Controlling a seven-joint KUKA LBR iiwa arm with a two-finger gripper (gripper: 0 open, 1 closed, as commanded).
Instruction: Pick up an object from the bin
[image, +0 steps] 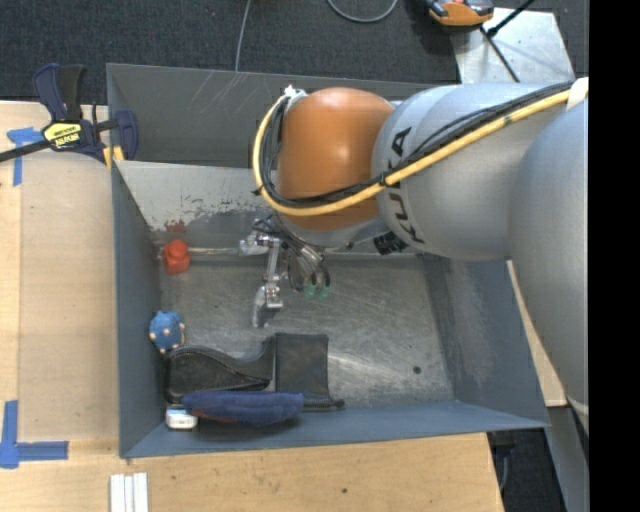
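**Gripper low over bare floor, mid-bin**

Gripper (266, 303) hangs beneath the arm's orange cover, at the centre of the grey bin (440, 335), over bare metal. Whether it is open or closed cannot be told, and nothing is seen in its grasp. Just below it in the frame lies a black square pad (301, 362), beside a black pouch (212, 373) and a dark blue roll (243, 404). A blue ball (166, 328) and a red-orange cap (176, 257) sit to the left.

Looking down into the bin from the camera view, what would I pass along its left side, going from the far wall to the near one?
In order: small orange-red cylinder → blue speckled ball → black shoe-like thing → dark blue rolled cloth.
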